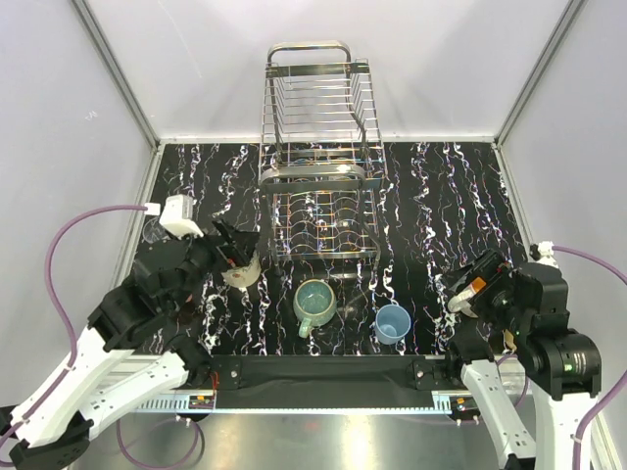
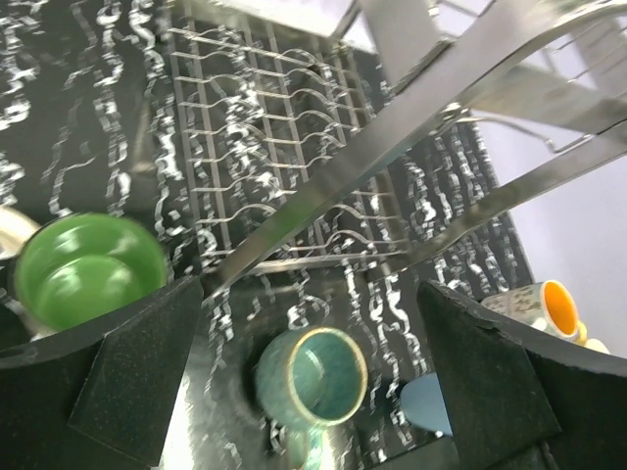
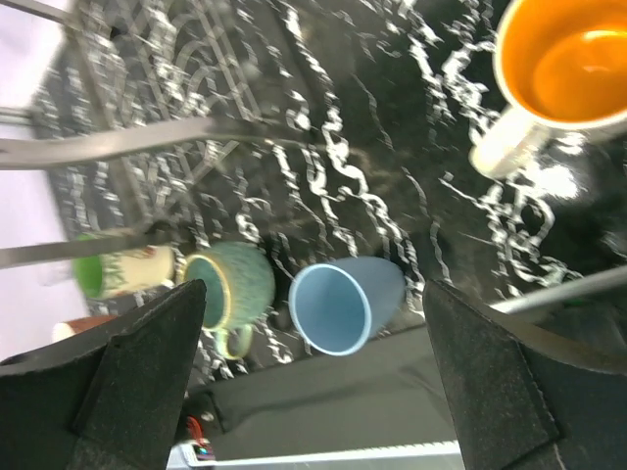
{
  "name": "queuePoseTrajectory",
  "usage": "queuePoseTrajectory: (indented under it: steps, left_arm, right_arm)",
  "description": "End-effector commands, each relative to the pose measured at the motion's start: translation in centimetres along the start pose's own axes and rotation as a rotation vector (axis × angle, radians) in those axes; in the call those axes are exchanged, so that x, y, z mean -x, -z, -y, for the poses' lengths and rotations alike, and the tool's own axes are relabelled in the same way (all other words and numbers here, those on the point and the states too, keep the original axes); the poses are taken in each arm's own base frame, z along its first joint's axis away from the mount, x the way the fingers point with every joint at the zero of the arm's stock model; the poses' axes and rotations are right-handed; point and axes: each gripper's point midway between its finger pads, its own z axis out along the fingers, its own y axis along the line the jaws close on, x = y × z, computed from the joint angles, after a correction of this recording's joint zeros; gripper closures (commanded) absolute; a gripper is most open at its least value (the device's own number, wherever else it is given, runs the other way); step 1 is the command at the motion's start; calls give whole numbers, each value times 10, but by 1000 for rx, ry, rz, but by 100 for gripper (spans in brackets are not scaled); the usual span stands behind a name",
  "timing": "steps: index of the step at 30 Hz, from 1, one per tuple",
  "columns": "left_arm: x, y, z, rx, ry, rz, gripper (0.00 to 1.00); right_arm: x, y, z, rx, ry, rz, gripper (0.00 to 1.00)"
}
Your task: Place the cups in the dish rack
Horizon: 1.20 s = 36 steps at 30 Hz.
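Desk [image 1: 441, 196] carries, before the dish rack [image 1: 318, 166], a teal-green mug [image 1: 315, 304] and light blue tumbler [image 1: 392, 323] in the middle, a cream mug with green inside [image 1: 240, 272] just beside my left hand [image 2: 309, 289], and a yellow-orange mug [image 1: 473, 291] near my right hand [image 3: 313, 289]. I see both hands spread wide, gripping nothing.

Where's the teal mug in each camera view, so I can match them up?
Top external: the teal mug sits at lower centre, just in front of the dish rack.
Left wrist: bottom centre.
Right wrist: lower left.
Shared landmark: the light blue tumbler, to the mug's right in every view.
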Motion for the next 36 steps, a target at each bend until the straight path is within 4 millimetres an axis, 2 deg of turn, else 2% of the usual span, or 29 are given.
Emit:
queuePoseTrajectory:
  steps: [1,5,6,10,11,14,15,17,21,25,29,36]
  left_arm:
    - [6,19,-19,80,-12,-2,1]
    - [15,30,-34,154,37,41,1]
    - [10,33,-43,201,26,17,1]
    - [24,39,-50,295,-6,6,1]
    - [21,32,-52,337,-31,-19,1]
    - [22,29,-52,386,-72,-65,1]
    - [17,19,-51,410,-99,-101,1]
    - [18,14,-48,432,-113,-134,1]
    - [7,-11,-49,472,-78,-228,1]
    - [-13,-34,-68,549,46,-318,3]
    - [-27,-44,-86,571,204,-342,12]
    - [-62,-53,-103,570,274,-350,26]
  right_arm:
    - [-3,-6,13,-76,58,-40,0]
    - [-17,-17,-2,4,124,-151,0]
    - [-19,-18,-7,39,154,-167,0]
    - [-16,-22,-3,11,128,-143,0]
    - [-18,-24,-3,13,133,-159,0]
    - [-27,-35,-1,3,157,-235,0]
    - [-30,-39,-4,15,162,-263,0]
    - [-31,-42,-4,9,169,-278,0]
    - [-21,-44,3,-63,204,-268,0]
    - [-17,-45,-2,-47,226,-272,0]
    - [-23,-46,-11,16,234,-305,0]
    - [-28,-44,-14,51,265,-332,0]
